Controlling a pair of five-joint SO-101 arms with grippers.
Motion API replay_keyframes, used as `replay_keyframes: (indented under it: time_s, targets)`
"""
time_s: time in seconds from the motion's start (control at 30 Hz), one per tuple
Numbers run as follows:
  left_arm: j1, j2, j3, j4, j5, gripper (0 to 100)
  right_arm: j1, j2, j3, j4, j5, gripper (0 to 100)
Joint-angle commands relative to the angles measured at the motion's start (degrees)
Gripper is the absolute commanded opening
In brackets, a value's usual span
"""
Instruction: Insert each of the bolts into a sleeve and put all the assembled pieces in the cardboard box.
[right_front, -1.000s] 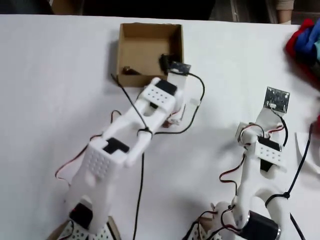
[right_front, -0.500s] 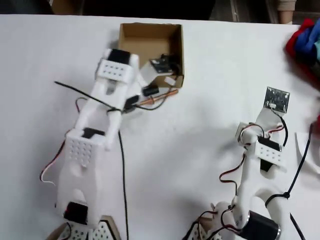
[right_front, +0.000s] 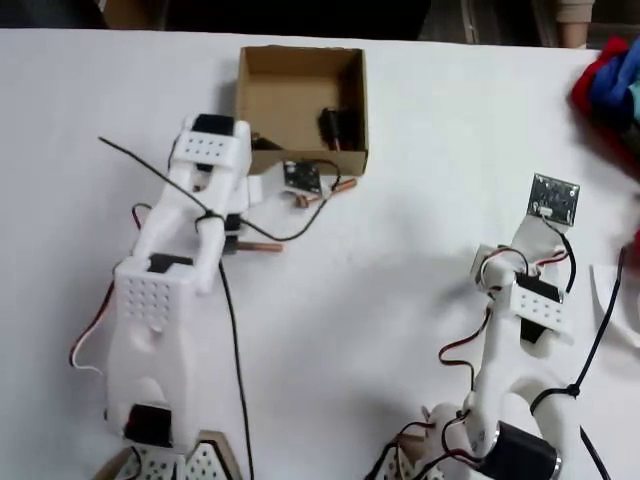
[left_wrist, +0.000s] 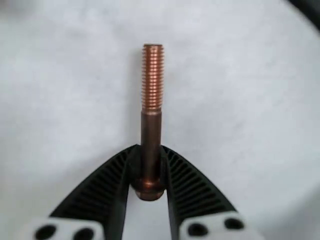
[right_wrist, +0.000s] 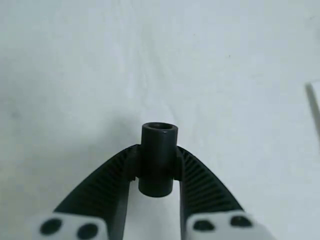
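Left gripper (left_wrist: 150, 152) is pinched shut on a copper bolt (left_wrist: 151, 100) just above its head, with the threaded end pointing away over the white table (left_wrist: 260, 125). The right gripper (right_wrist: 157, 156) is likewise closed, on a black sleeve (right_wrist: 159, 134) whose open bore faces the camera. This pair is picked up but not yet joined, and the two arms are well apart. From above, two bolts show near the left arm (right_front: 165, 300): one bolt (right_front: 262, 246) beside its wrist and another bolt (right_front: 327, 190) just in front of the box's near wall. I cannot tell which is the clamped one, so the other probably awaits a sleeve. Farther back, the cardboard box (right_front: 290, 90) holds a dark piece (right_front: 335, 125) in its near right corner, likely an assembly already delivered. By my judgement the job is under way, with this insertion, its drop-off and at least one more bolt left. The left arm stretches from the near edge toward the box's near left corner, its wrist bent to the right. The right arm (right_front: 525, 300) stands off to the right, pointing away from the near edge, well apart from the box.
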Motion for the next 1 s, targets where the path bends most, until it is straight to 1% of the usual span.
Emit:
replay_keyframes:
  time_s: [0.0,0.07,0.2,0.3,0.4,0.43,0.5,0.57,0.6,0.63,0.7,0.77,0.8,0.87,0.9,0.97]
  targets:
    - [-0.7,-0.6,0.0,0.6,0.7,3,0.0,-0.2,-1.5,-1.0,-0.4,2.2]
    - [-0.7,-0.4,0.0,0.6,1.5,6,0.0,-0.2,-1.5,-1.0,-0.4,2.2]
    - [-0.7,-0.4,0.0,0.6,6.4,16,0.0,-0.1,-1.5,-1.0,-0.4,2.2]
    - [-0.7,-0.7,-1.4,0.6,6.7,16,0.0,0.1,-1.5,-1.0,-0.4,2.2]
    - [-1.3,-0.9,-6.5,0.9,7.0,16,0.0,0.1,-1.4,-1.1,-0.4,2.2]
    - [-1.6,-0.9,-9.0,1.0,8.0,16,0.0,0.1,-1.4,-1.1,-0.4,2.2]
    - [-2.5,-0.9,-14.6,1.0,13.3,16,0.0,0.1,-1.4,-1.2,-0.4,2.2]
    - [-2.8,-0.9,-20.2,1.1,22.7,16,0.0,0.1,-1.4,-1.2,-0.4,2.2]
    - [-2.8,-0.9,-22.5,1.1,29.2,16,0.0,0.1,-1.4,-1.2,-0.4,2.2]
    - [-2.8,-1.1,-24.1,1.1,36.7,16,0.0,0.1,-1.4,-1.2,-0.4,2.2]
    - [-2.8,-2.8,-24.1,1.1,54.3,16,0.0,0.1,-1.4,-1.2,-0.4,2.2]
    - [-2.8,-5.5,-21.4,1.1,71.4,14,0.0,0.2,-1.4,-1.2,-0.4,2.2]
    - [-2.8,-7.0,-19.2,1.1,78.5,13,0.0,0.2,-1.4,-1.3,-0.4,2.2]
    - [-2.2,-10.3,-13.5,1.1,88.4,8,0.0,0.2,-1.4,-1.3,-0.4,2.2]
    - [-1.2,-11.7,-10.7,1.0,91.6,6,0.0,0.2,-1.4,-1.3,-0.4,2.2]
    - [1.1,-14.5,-4.4,1.1,95.0,3,0.0,0.2,-1.4,-1.3,-0.4,2.2]
